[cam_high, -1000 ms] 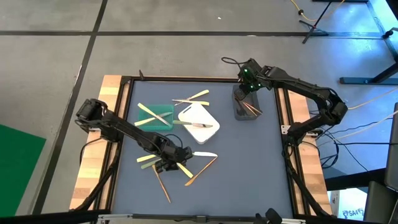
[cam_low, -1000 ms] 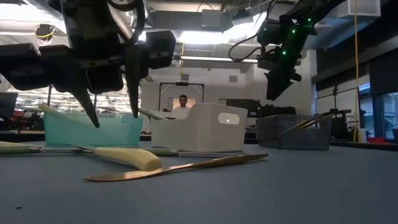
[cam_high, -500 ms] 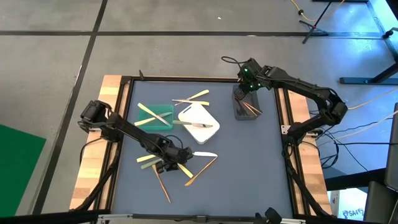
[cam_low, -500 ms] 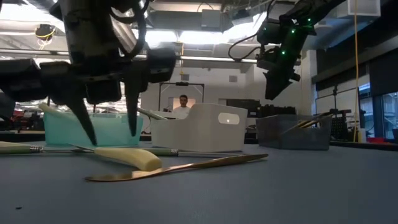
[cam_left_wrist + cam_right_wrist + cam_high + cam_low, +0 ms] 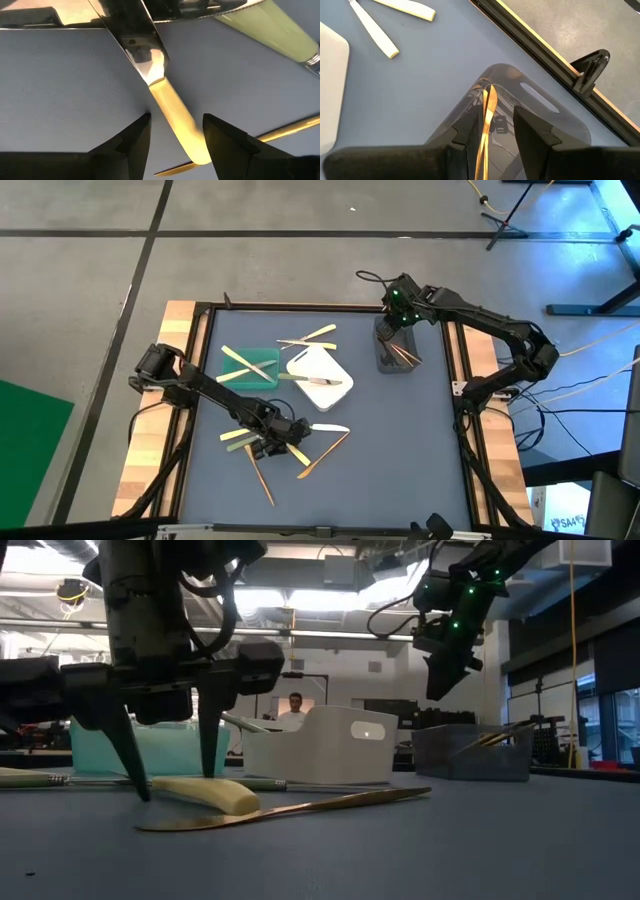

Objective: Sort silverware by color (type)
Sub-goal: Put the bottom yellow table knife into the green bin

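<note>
My left gripper (image 5: 275, 445) is open and low over the table's near middle. Its fingertips stand on either side of a pale yellow utensil handle (image 5: 172, 107), which lies flat on the mat (image 5: 205, 793). Whether they touch it does not show. An orange-brown utensil (image 5: 290, 808) lies beside it. My right gripper (image 5: 393, 320) is open and hovers above the grey container (image 5: 395, 352) at the far right. Orange-brown utensils (image 5: 486, 112) lean inside that container.
A green container (image 5: 255, 365) and a white container (image 5: 322, 375) stand at the table's far left and far middle, with utensils across and around them. Light green (image 5: 237, 435), silver (image 5: 325, 428) and orange-brown (image 5: 262, 478) pieces lie around the left gripper. A person (image 5: 293, 710) stands far behind the table.
My left gripper has come down toward the table, and its open fingertips now stand level with the pale yellow handle. The utensils have not moved.
</note>
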`<state>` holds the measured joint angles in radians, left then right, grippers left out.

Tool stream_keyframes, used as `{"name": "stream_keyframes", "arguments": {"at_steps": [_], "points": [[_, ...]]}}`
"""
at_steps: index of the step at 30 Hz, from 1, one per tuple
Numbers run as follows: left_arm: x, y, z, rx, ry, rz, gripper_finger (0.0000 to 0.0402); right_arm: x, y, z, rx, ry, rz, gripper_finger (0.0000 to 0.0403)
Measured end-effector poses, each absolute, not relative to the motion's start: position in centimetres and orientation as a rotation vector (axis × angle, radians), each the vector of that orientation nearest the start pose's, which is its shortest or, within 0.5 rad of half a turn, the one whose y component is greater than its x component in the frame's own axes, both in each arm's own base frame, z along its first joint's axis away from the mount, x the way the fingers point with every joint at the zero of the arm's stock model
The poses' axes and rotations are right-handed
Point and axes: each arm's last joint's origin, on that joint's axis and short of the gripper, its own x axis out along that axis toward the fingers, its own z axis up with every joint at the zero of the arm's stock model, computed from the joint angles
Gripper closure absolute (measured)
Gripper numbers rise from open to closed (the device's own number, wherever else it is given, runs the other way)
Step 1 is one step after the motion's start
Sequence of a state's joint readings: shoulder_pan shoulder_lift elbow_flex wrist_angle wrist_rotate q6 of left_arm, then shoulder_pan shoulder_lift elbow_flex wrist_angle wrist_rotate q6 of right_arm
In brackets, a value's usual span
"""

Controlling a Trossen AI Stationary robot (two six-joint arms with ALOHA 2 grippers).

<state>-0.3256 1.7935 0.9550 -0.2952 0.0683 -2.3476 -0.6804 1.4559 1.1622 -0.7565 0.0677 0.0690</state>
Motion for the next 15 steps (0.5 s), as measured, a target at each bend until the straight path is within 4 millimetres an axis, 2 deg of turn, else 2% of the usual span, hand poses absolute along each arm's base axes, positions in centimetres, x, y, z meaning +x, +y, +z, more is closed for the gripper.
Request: {"name": "stream_keyframes", "arguments": {"at_steps": [6, 15], "points": [[30.96, -10.67, 13.08, -1.873, 0.915, 1.093, 0.0237, 22.4, -18.38, 26.83, 0.382, 1.002, -0.713, 0.0292], [30.85, -10.82, 13.01, -1.864, 0.92, 1.098, 0.0289, 22.39, -18.38, 26.83, 0.363, 1.01, -0.703, 0.0292]]}}
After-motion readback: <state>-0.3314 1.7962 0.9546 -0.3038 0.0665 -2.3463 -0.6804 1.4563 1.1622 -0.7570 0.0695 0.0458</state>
